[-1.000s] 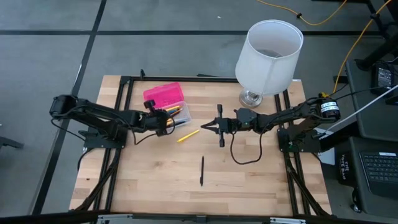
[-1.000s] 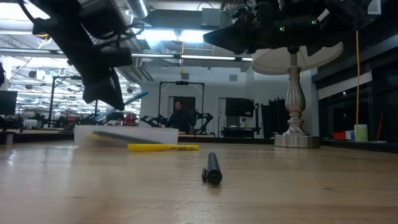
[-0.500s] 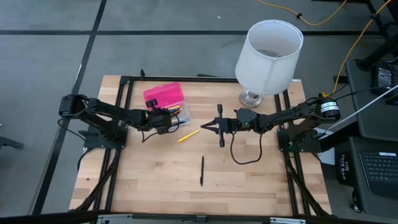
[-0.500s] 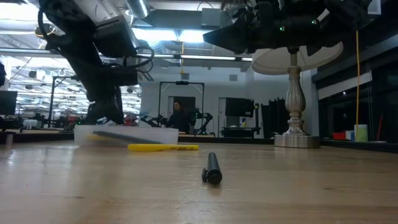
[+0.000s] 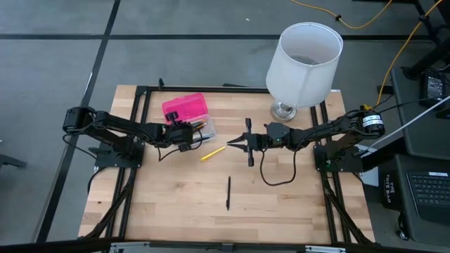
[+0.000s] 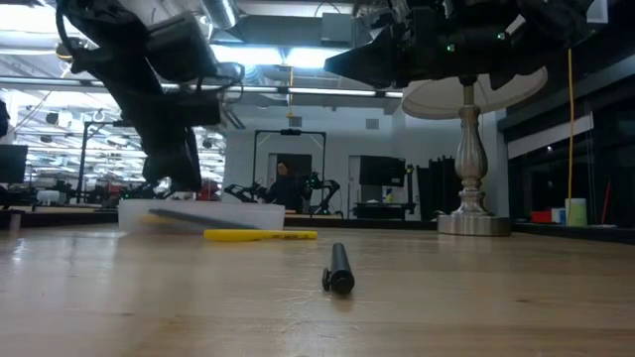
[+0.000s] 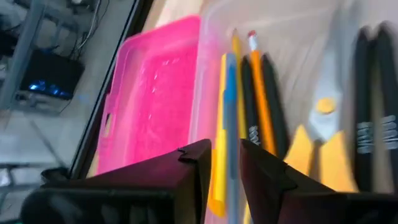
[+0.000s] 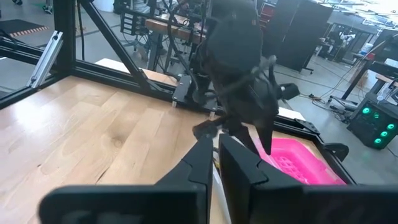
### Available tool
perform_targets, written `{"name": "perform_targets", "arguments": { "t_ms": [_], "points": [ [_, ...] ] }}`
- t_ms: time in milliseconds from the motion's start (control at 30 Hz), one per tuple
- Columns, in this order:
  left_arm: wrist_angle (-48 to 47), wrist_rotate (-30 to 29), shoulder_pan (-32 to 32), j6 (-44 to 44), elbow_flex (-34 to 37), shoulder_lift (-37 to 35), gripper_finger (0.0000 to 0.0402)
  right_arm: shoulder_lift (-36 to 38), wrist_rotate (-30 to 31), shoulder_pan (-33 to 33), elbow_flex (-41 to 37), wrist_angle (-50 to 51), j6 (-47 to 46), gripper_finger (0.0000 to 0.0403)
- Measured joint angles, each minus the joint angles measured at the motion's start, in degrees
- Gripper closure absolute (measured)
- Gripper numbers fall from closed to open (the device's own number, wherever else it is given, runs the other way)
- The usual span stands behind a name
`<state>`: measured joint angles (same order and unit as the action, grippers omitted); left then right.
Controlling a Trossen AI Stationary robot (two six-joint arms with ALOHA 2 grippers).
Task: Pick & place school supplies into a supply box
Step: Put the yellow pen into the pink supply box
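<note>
Black cylindrical pen (image 5: pixel 228 192) nearest on wooden tabletop (image 5: pixel 176 204) | slim yellow pencil (image 5: pixel 212 153) beyond – round, apt to roll if nudged by right gripper (image 5: pixel 230 145), fingers narrowly parted, nothing pinched | left gripper (image 7: pixel 224 168) slightly spread above clear-based, hot-pink-lidded plastic supply box (image 5: pixel 188 114) – smooth case could be shoved.

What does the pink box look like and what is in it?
The supply box is a small plastic pencil case lying open near the table's back left. Its hot-pink lid is folded flat beside a clear base. Inside lie black, orange, yellow and blue pens and pencils, side by side, plus scissors with yellow-orange handles. The left gripper hangs right over it, fingers slightly apart; a blue pen shows between them.
</note>
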<state>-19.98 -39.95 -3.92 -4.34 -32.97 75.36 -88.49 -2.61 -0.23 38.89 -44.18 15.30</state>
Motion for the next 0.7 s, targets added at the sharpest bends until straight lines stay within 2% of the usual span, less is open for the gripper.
{"name": "perform_targets", "arguments": {
  "t_ms": [100,267,467,700],
  "points": [
    [2.4,2.7,1.4,1.1,0.0,-1.8,0.0325,0.0,0.0,0.0,0.0,0.0,0.1,0.0369],
    [9.2,10.5,4.5,2.8,0.0,-3.5,0.0324,0.0,0.0,0.0,0.0,0.0,0.1,0.0368],
    [16.3,12.0,8.1,3.1,0.0,-3.5,0.0324,0.0,0.0,0.0,0.0,0.0,0.2,0.0367],
    [26.0,18.7,10.4,1.7,0.0,-2.5,0.0324,0.0,0.0,0.0,0.0,-0.1,0.2,0.0367]
  ]
}}
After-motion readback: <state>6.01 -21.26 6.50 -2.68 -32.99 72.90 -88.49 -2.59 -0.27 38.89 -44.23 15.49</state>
